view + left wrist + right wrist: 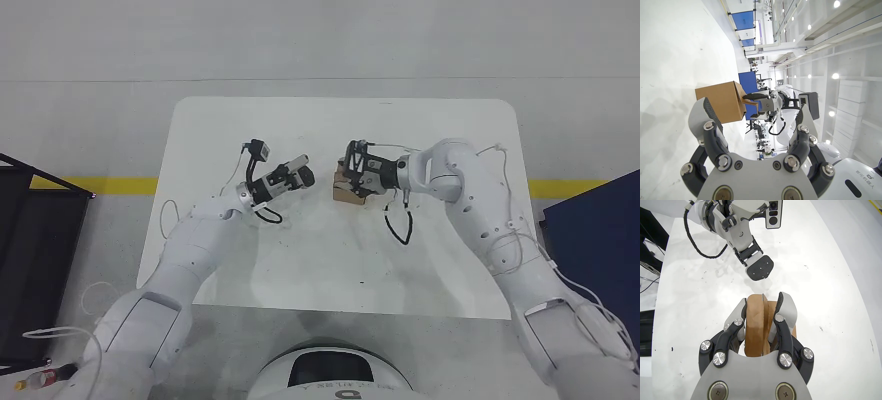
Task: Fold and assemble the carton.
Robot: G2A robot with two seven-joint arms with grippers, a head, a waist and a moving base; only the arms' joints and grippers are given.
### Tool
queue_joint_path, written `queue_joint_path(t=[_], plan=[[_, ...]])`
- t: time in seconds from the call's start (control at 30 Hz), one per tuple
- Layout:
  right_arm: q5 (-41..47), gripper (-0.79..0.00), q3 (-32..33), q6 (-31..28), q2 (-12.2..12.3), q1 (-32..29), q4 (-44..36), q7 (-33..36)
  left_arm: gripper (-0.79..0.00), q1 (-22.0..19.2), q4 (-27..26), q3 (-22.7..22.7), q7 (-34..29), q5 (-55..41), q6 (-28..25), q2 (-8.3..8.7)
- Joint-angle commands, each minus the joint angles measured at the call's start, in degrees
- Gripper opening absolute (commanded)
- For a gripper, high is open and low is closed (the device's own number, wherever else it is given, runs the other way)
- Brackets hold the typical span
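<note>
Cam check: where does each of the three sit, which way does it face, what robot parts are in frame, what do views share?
Top view: above the arms, facing down at the table; shows both arms, open left gripper, right gripper clamped on the carton.
Left wrist view: on the left wrist, facing along its open fingers toward the carton, right gripper behind it.
Right wrist view: on the right wrist, facing along its fingers gripping the carton; left gripper beyond.
Shared: all three show the carton and both grippers.

Matt brown cardboard carton point(755, 317); smooth, scuffed white tabletop point(810, 291).
</note>
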Motion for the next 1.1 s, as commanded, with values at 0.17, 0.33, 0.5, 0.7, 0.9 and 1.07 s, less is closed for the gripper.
queue_joint_path(t=[0.17, 0.33, 0.5, 0.7, 0.9, 1.07], plan=[[0.2, -0.382, 1.2, -1.5, 0.7, -1.4, -2.2, -2.3, -0.025, -0.1, 0.3, 0.2, 0.4, 0.4, 0.3, -0.14], [2.0, -0.406, 2.9, -2.6, 1.6, -3.2, -4.8, -4.9, -0.022, -0.4, 0.6, 0.1, 0.5, 0.5, 0.4, -0.12], [1.4, -0.434, 3.2, -1.2, 1.8, -3.0, -4.0, -4.7, -0.018, -0.5, 0.8, -0.1, 0.5, 0.6, 0.4, -0.11], [0.8, -0.449, 1.4, 0.9, 1.4, -1.3, -1.9, -4.3, -0.025, -0.7, 1.0, -0.2, 0.4, 0.6, 0.6, -0.08], [1.2, -0.456, 0.0, 0.2, 1.1, 0.4, 0.1, -4.6, -0.018, -0.7, 1.0, -0.3, 0.3, 0.7, 0.8, -0.06], [3.8, -0.4, 0.4, -2.6, 1.3, 0.6, 0.1, -6.1, -0.025, -0.7, 0.9, -0.4, 0.2, 0.8, 1.0, 0.0]])
